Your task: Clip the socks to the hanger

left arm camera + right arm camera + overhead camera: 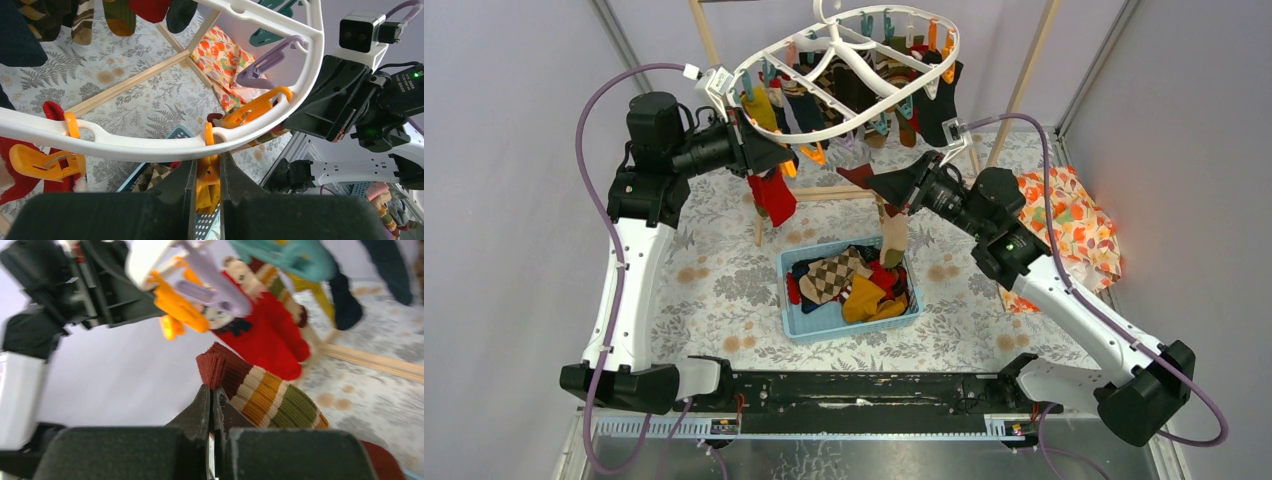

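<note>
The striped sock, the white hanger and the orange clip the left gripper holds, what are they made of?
The striped sock, pinched by the right gripper, looks like matte knitted fabric; its ribbing shows. The hanger seems moulded plastic, smooth and glossy white. The orange clip in the left gripper is likely hard plastic, glossy.

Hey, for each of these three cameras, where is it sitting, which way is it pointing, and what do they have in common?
Top external: above and behind the bases, looking down at the hanger and basket; both arms show.
Left wrist: at the hanger rim, facing the right arm; own jaws pinch an orange clip.
Right wrist: faces the left arm; own jaws hold a striped sock.
Shared: each wrist view shows the other arm.
</note>
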`<state>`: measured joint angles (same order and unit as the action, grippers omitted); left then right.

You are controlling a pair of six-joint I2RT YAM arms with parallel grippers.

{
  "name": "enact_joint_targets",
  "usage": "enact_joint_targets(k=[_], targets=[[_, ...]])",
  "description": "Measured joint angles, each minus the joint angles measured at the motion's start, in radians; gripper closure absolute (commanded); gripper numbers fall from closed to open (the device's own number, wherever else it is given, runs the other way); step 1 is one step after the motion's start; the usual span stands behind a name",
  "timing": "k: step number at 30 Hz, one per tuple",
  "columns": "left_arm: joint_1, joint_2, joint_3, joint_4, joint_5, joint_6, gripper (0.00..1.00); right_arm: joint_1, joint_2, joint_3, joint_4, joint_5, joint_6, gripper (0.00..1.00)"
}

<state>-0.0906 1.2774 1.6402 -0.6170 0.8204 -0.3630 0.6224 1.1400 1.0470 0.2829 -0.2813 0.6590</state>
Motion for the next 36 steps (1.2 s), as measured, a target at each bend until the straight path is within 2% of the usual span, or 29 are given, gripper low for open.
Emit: enact_joint_targets(k=[7,13,24,30,36], targets=[[0.002,-0.028,-0.021,0.050,0.045,-0.034,0.94,-0.002,0.048,-0.037,0.228,-0.229,0.144,1.00],[0.003,-0.048,-0.063,0.109,0.089,-0.075,0.94,-0.003,0.183,-0.084,0.483,-0.365,0.326,1.00],[0.008,-0.048,-0.120,0.220,0.162,-0.169,0.94,0.010,0.470,-0.063,0.942,-0.440,0.652,1.00],[0.008,-0.048,-0.126,0.253,0.195,-0.193,0.94,0.018,0.558,-0.002,1.098,-0.482,0.780,1.00],[0.011,-0.048,-0.132,0.267,0.215,-0.200,0.94,0.019,0.584,0.044,1.167,-0.515,0.843,1.00]])
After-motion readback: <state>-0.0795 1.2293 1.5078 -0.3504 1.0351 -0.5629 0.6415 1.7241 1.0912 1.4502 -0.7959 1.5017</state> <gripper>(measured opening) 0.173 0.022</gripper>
